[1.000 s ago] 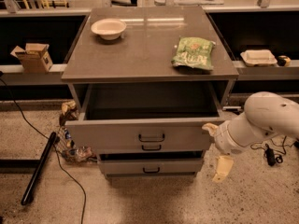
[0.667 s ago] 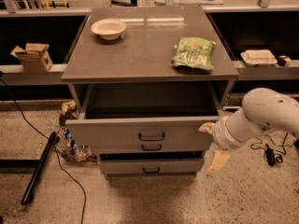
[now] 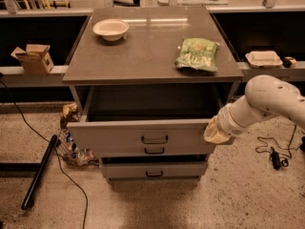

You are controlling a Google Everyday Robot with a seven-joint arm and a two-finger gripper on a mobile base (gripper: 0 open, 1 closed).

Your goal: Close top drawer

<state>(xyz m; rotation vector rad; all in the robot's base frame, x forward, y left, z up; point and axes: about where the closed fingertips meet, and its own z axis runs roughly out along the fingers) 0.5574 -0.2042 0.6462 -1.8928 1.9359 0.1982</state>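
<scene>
The top drawer (image 3: pixel 119 136) of the grey cabinet stands pulled out, and its dark inside looks empty. Its flat grey front carries a small dark loop handle (image 3: pixel 154 140) at the middle. My gripper (image 3: pixel 215 130) is at the end of the white arm (image 3: pixel 267 101), which reaches in from the right. It sits at the right end of the drawer front, at or against the panel. Two lower handles (image 3: pixel 154 173) show on the fronts below.
On the cabinet top (image 3: pixel 143 56) sit a white bowl (image 3: pixel 110 29) and a green snack bag (image 3: pixel 197 54). A cardboard box (image 3: pixel 34 57) is on the left shelf and a white container (image 3: pixel 263 58) on the right shelf. Cables, a black bar (image 3: pixel 39 171) and clutter lie on the floor.
The gripper has moved a little without rising, and is still at the right end of the drawer front. The drawer has not visibly moved.
</scene>
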